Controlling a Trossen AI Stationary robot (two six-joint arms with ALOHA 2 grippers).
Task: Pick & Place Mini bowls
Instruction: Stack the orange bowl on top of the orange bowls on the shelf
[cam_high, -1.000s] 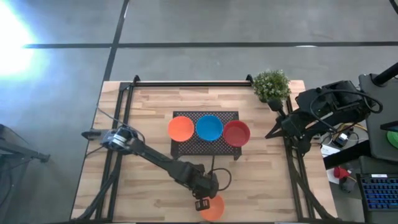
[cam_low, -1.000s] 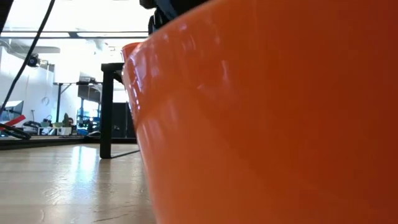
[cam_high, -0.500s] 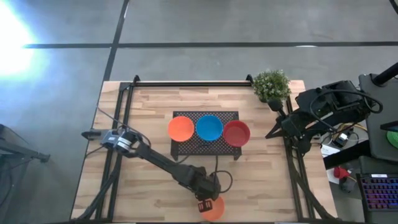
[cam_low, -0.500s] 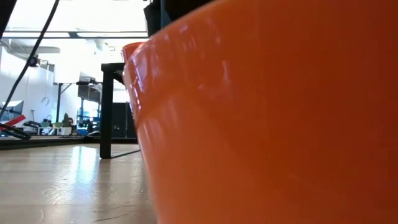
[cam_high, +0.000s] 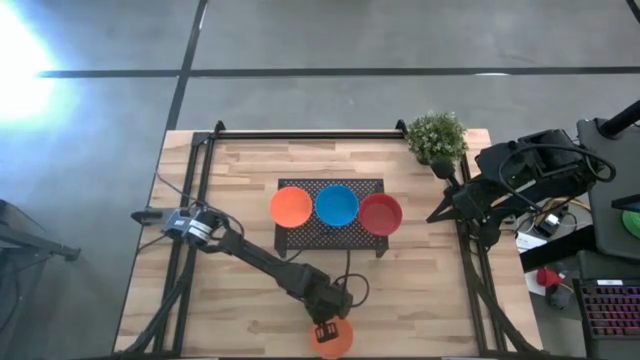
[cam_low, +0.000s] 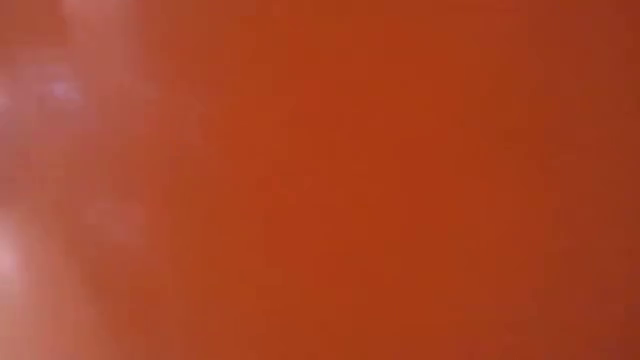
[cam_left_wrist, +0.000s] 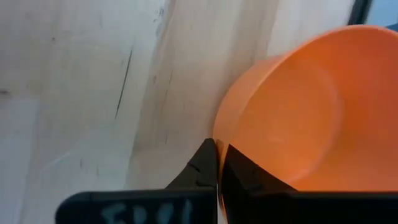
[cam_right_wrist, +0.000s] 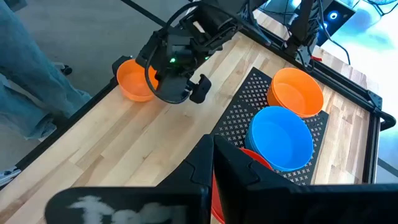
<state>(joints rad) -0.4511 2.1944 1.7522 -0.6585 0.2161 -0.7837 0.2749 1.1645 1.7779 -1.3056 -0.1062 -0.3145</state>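
Left tool (cam_high: 325, 331) pinched shut on rim of loose orange bowl (cam_high: 334, 338) at table's (cam_high: 240, 180) near edge, thin wall being only real handhold. Plain glossy plastic, round, shallow. Three more, orange (cam_high: 291, 207), blue (cam_high: 336, 205), red (cam_high: 380, 214), lined up on mesh rack (cam_high: 330, 236). Right tool (cam_right_wrist: 213, 163) parked off to side, closed, empty, out of way

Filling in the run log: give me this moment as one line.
left gripper: shut on rim of loose orange bowl, near table edge | right gripper: shut, parked right | mesh rack: orange, blue, red bowls
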